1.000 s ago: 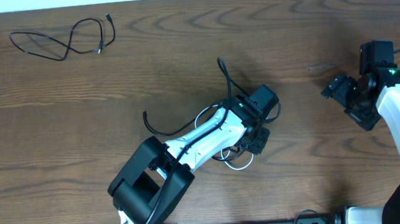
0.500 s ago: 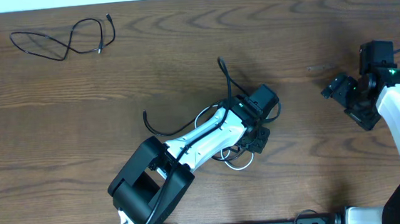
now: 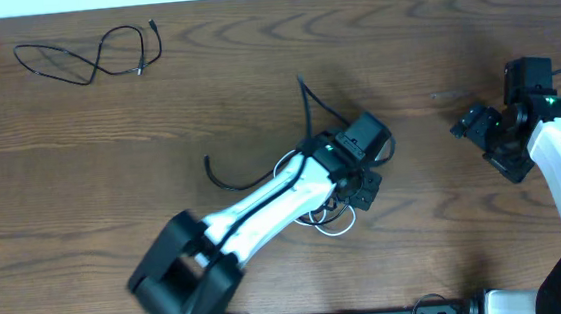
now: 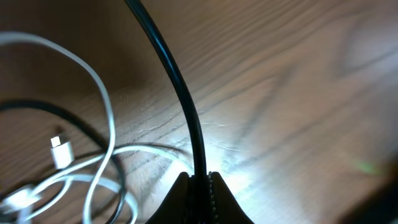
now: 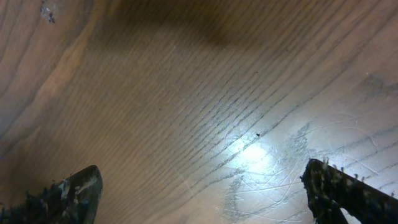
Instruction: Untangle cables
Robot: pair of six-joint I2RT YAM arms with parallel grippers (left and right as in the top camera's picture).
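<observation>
Left claw is clenched on the black cable, apparently to be pulled free of the white cable.

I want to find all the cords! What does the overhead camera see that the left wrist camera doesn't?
Only overhead: a thin black cable lying alone near the table's far left corner, and the open right gripper. Only left wrist: how the left gripper pinches shut on a cord, plus a small white plug. Both: that thin black cord, the looped white cable and the brown wooden table.
</observation>
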